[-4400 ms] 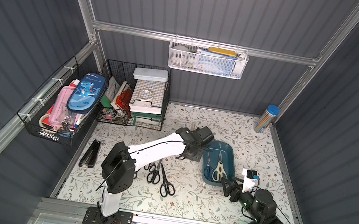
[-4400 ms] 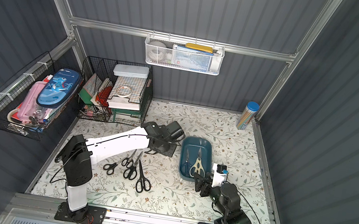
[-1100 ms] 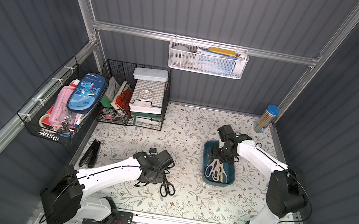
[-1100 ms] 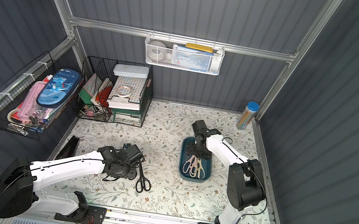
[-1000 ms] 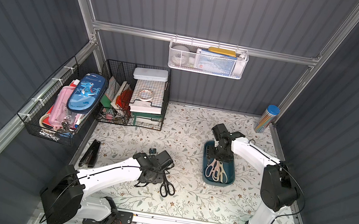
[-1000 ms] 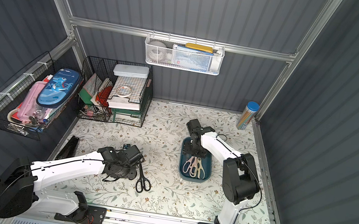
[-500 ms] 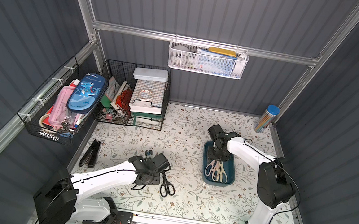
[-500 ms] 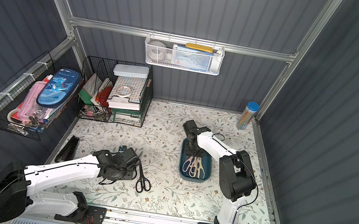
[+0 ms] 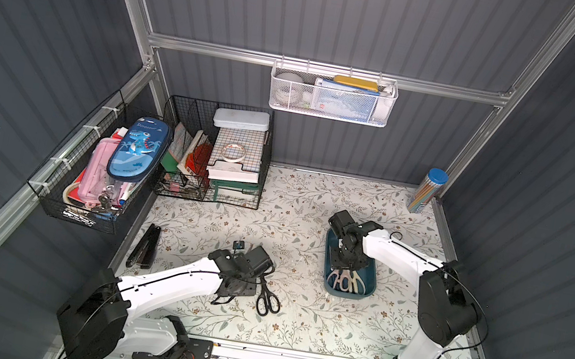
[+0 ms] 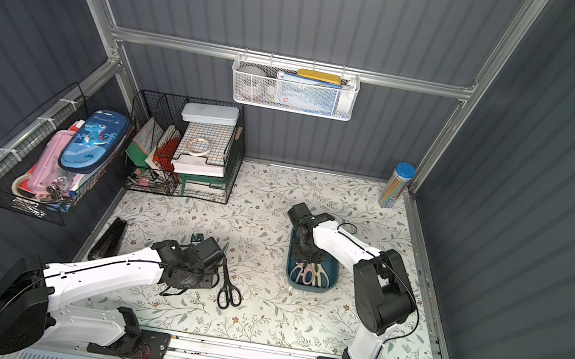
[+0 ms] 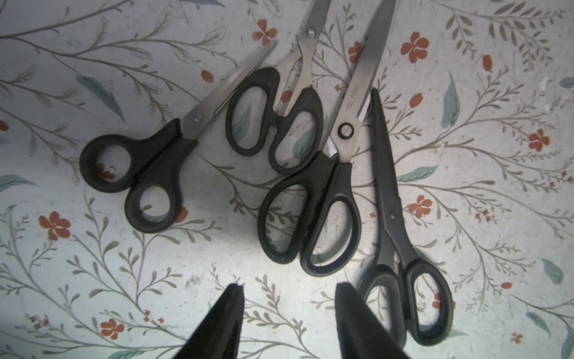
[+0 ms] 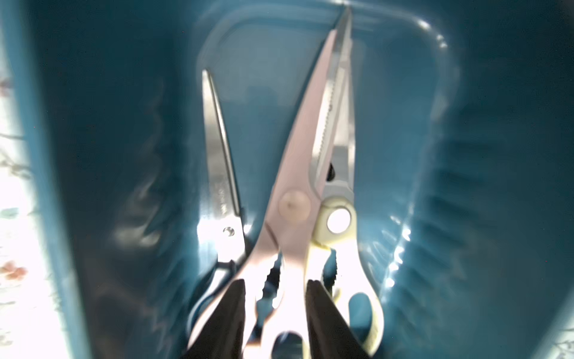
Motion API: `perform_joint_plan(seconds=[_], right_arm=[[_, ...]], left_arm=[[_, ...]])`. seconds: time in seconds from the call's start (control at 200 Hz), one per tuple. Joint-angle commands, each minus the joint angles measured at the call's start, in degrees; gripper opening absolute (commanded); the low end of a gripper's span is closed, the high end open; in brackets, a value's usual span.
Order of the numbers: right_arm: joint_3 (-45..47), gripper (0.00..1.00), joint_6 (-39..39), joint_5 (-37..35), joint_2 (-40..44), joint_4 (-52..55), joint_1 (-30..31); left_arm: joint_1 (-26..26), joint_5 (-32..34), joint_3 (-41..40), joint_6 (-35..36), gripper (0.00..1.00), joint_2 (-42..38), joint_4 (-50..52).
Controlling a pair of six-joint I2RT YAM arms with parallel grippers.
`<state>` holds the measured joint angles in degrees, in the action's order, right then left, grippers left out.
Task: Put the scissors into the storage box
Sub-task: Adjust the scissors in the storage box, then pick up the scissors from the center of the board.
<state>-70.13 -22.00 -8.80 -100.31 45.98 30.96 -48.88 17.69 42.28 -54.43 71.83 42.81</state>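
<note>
Teal storage box walls flank scissors, room either side.

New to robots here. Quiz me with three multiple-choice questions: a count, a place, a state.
1. How many black-handled scissors lie on the table? A two; B three; C four.
2. The pink shears lie: A on the table; B in the storage box; C in the white mesh basket.
3. The left gripper is: A open, empty; B shut on scissors; C hidden.
1 C, the left wrist view shows four. 2 B, teal walls surround them. 3 A, nothing sits between its parted jaws.
</note>
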Motion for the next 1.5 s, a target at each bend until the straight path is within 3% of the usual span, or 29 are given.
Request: perform_joint_plan(seconds=[0.0,0.165,0.31,0.465,0.55,0.69,1.066,1.491], right_arm=[[-0.5,0.37,-0.1,-0.2,4.6,2.4,0.1],[4.4,0.42,3.4,2.5,15.7,-1.5,0.5],[21.0,0.42,8.5,10.5,33.0,-14.6,2.8],[34.4,0.45,5.3,11.3,51.6,-19.6,5.8],[40.5,0.46,3.2,8.7,60.5,-20.5,7.1],[47.1,0.46,-1.4,8.9,70.8,-22.2,7.5],[52.1,0.52,-1.5,12.7,75.3,-24.9,9.0],[52.4,0.56,-1.9,11.2,75.7,-25.0,9.1]], left_arm=[[-0.4,-0.3,1.9,-1.2,0.53,-0.6,2.2],[-1.4,-4.4,3.9,-2.2,0.43,0.5,4.0],[-3.2,-6.0,7.8,-2.5,0.38,5.7,6.4],[-3.3,-10.8,9.1,-1.6,0.45,12.2,4.1],[-3.3,-12.1,9.3,-1.5,0.40,14.3,2.6],[-3.3,-13.8,10.9,-1.1,0.42,16.0,1.2],[-4.5,-17.7,14.7,0.7,0.42,24.1,0.1],[-4.5,-19.1,13.8,1.6,0.39,28.8,-1.2]])
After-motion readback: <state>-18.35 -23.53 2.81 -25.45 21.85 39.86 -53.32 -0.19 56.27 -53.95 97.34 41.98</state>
